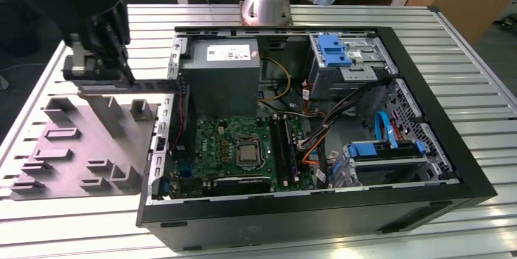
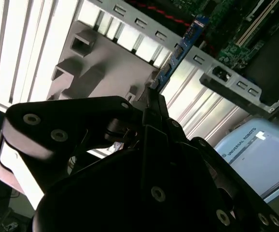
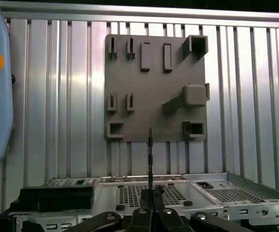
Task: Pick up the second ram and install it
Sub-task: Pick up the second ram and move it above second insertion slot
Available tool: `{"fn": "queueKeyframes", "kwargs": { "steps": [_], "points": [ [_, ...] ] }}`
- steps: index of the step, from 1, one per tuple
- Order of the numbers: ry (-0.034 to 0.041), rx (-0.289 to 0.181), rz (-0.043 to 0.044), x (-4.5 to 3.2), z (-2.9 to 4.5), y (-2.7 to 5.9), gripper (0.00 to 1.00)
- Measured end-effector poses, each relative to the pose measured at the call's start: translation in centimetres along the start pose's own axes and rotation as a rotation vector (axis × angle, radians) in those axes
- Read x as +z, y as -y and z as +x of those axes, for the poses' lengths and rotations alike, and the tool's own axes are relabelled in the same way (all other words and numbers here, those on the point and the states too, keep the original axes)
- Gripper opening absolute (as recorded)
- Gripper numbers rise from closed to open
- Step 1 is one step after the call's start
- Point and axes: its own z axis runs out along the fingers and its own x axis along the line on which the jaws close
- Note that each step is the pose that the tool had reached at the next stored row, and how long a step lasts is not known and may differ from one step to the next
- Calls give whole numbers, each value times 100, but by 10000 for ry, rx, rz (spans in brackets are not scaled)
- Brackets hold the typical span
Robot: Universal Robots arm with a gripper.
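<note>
One hand (image 3: 149,199) pointing down, at the fixture plate's (image 3: 154,82) edge, clamped on the second ram (image 3: 149,150)

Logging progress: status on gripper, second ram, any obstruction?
Gripper shut on second ram. Ram held near fixture plate, outside computer case, not yet installed. No obstruction seen.

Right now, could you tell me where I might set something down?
Bare slats: the exterior view's right of the computer case, and in front of the fixture plate. Crowded: inside the case, and where the gripper holds the second ram.
</note>
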Motion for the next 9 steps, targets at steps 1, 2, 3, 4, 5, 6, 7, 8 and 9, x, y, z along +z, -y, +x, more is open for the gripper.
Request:
{"fn": "queueKeyframes", "kwargs": {
  "steps": [1,2,3,4,5,6,7,8,9],
  "points": [
    [0,0,0,-2,-1,44,11],
    [-1,-1,-1,-5,-3,93,11],
    [0,-2,0,-7,-4,138,11],
    [0,-1,-1,-9,-5,182,11],
    [-1,0,-1,-12,-7,227,11],
    [-1,-1,-1,-14,-8,272,11],
    [0,-1,0,-16,-10,317,11],
    [0,-1,0,-18,-11,362,11],
    [0,0,0,-20,-12,407,11]
  ]
}}
